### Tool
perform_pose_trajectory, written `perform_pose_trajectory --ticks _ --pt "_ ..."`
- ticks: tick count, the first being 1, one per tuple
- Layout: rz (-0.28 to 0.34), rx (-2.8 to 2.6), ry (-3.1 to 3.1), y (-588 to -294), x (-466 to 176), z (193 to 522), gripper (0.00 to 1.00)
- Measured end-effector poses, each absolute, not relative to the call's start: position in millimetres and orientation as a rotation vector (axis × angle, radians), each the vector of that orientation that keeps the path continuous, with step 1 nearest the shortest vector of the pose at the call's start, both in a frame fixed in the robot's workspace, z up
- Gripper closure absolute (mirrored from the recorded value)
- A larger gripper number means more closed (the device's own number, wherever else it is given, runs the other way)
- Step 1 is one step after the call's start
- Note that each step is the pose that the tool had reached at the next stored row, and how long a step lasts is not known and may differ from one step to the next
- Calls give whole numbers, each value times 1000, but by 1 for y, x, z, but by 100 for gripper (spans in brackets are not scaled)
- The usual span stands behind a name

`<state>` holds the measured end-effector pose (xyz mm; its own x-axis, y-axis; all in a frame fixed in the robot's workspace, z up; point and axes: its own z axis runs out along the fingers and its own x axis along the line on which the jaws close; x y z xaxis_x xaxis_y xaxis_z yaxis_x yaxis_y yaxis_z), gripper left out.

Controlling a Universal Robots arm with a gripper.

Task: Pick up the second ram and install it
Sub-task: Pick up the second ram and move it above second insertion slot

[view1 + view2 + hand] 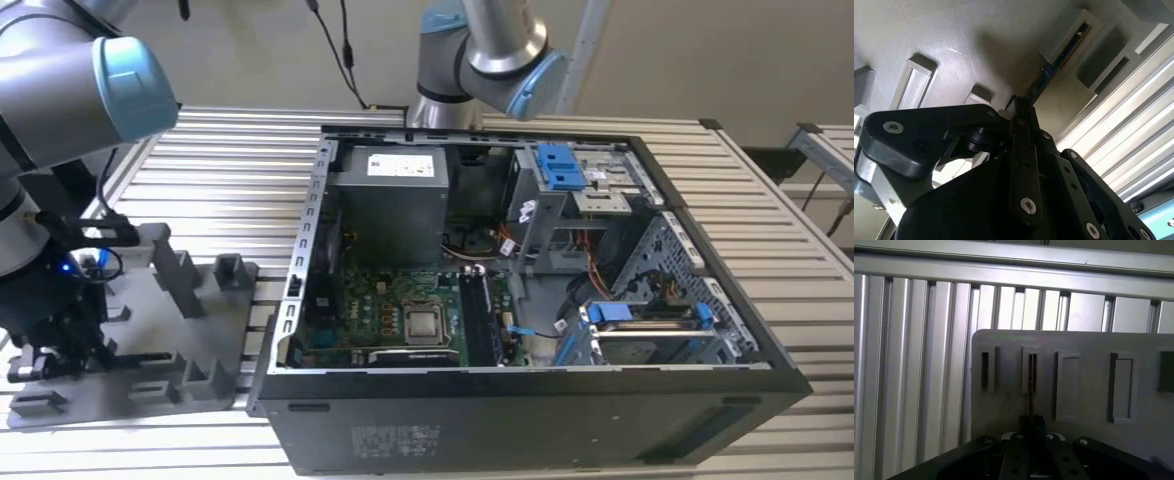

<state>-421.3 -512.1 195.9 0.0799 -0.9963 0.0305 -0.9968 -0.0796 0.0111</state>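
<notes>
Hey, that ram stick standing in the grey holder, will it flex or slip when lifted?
Probably stiff and light: the second ram is a thin flat board. Pinched edge-on by the gripper, it might tilt or bind in the grey holder slot.

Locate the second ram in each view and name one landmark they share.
Exterior view: hidden at the gripper, over the grey slotted tray at that view's left.
Second wrist view: the second ram, a dark strip from the gripper into a tray slot.
First wrist view: thin edge-on strip between gripper and slot.
Shared landmark: the tray.
</notes>
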Motion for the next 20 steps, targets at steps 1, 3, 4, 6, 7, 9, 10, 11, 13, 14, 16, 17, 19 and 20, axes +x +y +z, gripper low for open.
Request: perform_pose_trajectory --ticks 1,3,4,6,7,9,10,11,13,14,16,17,19,20 --pt "23 2287 -2111 -512 -421 198 86" --pt "23 2287 -2112 -512 -421 203 86" --pt "23 2287 -2112 -512 -421 205 86" --pt "23 2287 -2112 -512 -421 209 86" --pt "23 2287 -2112 -512 -421 210 86" --pt "23 2287 -2111 -512 -421 213 86" --pt "23 2287 -2111 -512 -421 214 86" --pt "23 2287 -2111 -512 -421 216 86" --pt "23 2287 -2111 -512 -421 218 86" --pt "23 2287 -2111 -512 -421 219 86" --pt "23 2287 -2111 -512 -421 221 86" --pt "23 2287 -2112 -512 -421 222 86" --pt "23 2286 -2113 -512 -421 224 86" --pt "23 2285 -2114 -512 -421 225 86"
